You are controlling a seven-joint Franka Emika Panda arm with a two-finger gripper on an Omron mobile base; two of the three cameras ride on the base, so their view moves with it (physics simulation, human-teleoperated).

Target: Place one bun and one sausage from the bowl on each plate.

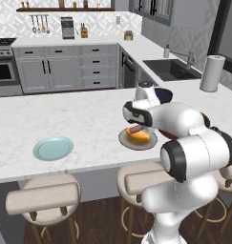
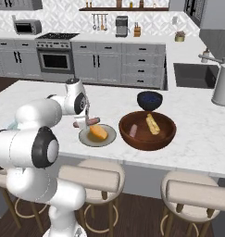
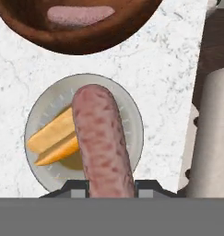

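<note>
One sausage is clamped in the closed pincer and hangs over the grey plate, where a bun already lies; the hold looks meant to carry the sausage to rest beside that bun, which would complete this plate. In the right base view the sausage sits level, just above the plate's far left rim. Beyond the plate, close beside it, the wooden bowl holds a second bun and a second sausage, presumably kept for the light blue plate, which lies bare and well apart along the counter. A small navy bowl stands behind the wooden one. The arm reaches forward, folded at the elbow, wrist bent down so the pincer points at the plate.
</note>
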